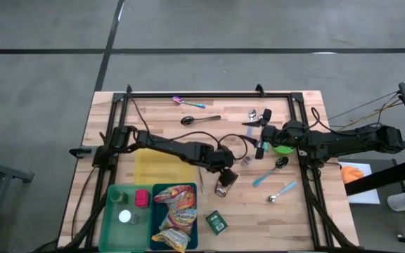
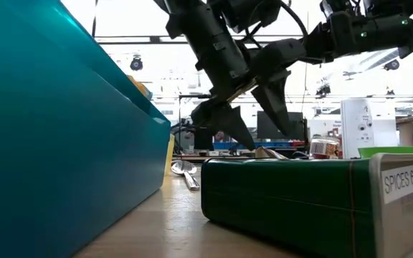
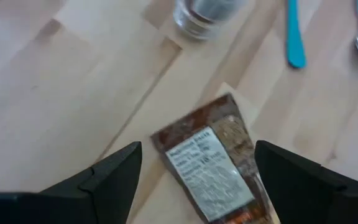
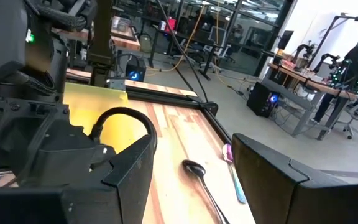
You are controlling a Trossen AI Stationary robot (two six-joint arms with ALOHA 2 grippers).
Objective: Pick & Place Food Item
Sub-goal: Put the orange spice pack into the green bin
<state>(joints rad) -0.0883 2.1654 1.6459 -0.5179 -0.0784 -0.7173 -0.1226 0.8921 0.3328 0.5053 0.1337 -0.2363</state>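
1. Nearest the low-view lens we find a teal bin wall filling the near side, and just beside it a dark green tin labelled "SPICES". Behind the tin we see the left claw hanging over the desk, its fingers spread apart and pointing down, nothing between them.

2. From the high view, we record the left claw near the desk's centre, directly above a brown snack packet. That packet lies flat on the wood, outside the bins. We note a teal bin at the front edge holding a colourful snack bag, a green bin touching it, and the green tin just beside the teal bin. The right claw waits raised near the back right, close to a green bowl.

3. From the left wrist view, we see the snack packet lying label-up between the two open fingers, touching neither. A glass jar stands beyond it.

4. From the right wrist view, we find the right claw open and empty, pointing level towards a black spoon.
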